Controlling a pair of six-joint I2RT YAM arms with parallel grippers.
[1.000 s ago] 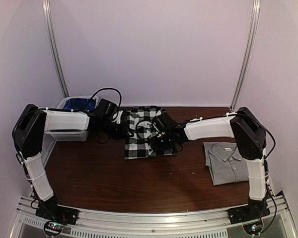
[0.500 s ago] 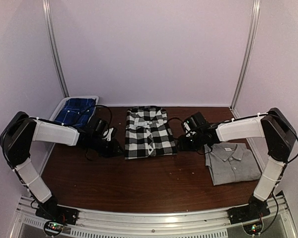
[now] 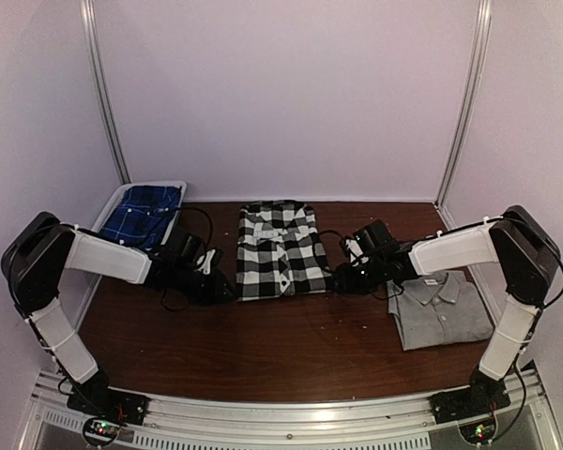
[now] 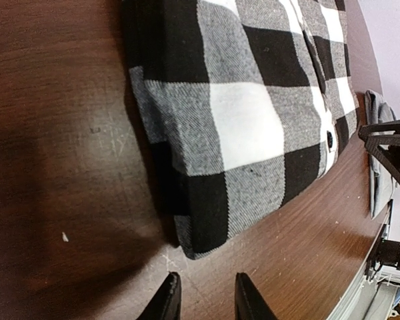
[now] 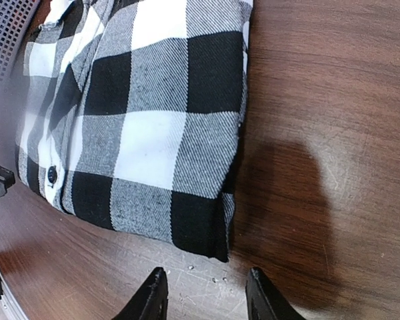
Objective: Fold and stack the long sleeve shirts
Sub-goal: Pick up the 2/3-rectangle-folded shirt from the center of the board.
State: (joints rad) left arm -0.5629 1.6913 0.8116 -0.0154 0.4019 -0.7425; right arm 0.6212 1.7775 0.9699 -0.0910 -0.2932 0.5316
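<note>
Where flannel shirt (image 3: 280, 249) lies, grey shirt (image 3: 441, 309) right, basket (image 3: 108, 204) left.

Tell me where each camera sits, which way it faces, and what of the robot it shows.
Top external: above and behind the arms, looking down on the table; both arms show, left tool and right tool flanking the folded flannel shirt.
Left wrist: low on the left arm, facing that shirt's near corner; its own open fingertips show at the bottom.
Right wrist: low on the right arm, facing the shirt's other near corner; its own open fingertips show.
Shared: all three show the flannel shirt.
</note>
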